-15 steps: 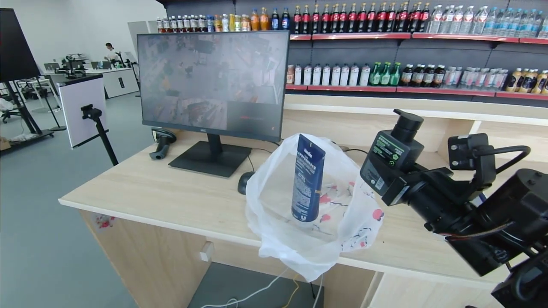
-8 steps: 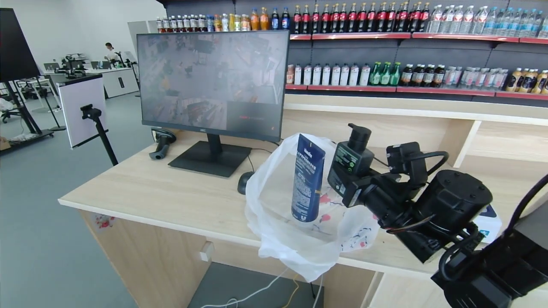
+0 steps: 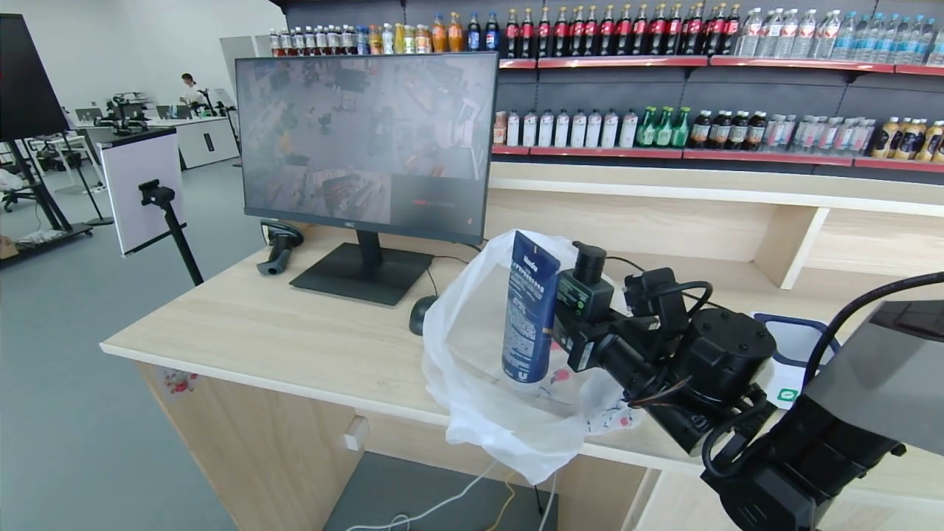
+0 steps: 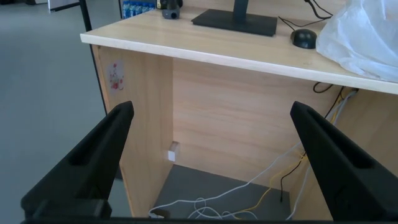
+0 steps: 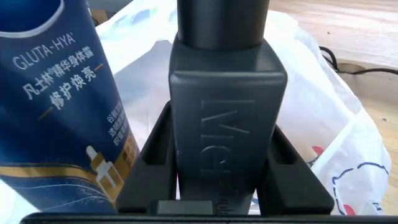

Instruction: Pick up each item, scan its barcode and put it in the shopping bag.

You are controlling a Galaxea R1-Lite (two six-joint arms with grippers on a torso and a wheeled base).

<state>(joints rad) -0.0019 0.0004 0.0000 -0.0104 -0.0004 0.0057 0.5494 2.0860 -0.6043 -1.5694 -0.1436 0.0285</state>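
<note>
a light wooden counter (image 3: 295, 332) is seen in the foreground, with a raised wooden ledge (image 3: 664, 199) behind it. a dark monitor (image 3: 369, 140) on a flat black stand is set on the counter, and a black mouse (image 3: 420, 313) is laid just beside the stand. dark wall shelves (image 3: 627, 62) with red edges are lined with rows of bottles. a grey floor (image 3: 66, 369) and a white wall (image 3: 133, 44) are seen at the left. a black tripod (image 3: 173, 228) is stood near a white panel (image 3: 140, 184). loose cables (image 3: 441, 504) are hung under the counter.

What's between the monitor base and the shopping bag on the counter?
In the head view, a black computer mouse lies between the monitor base and the shopping bag.
</note>
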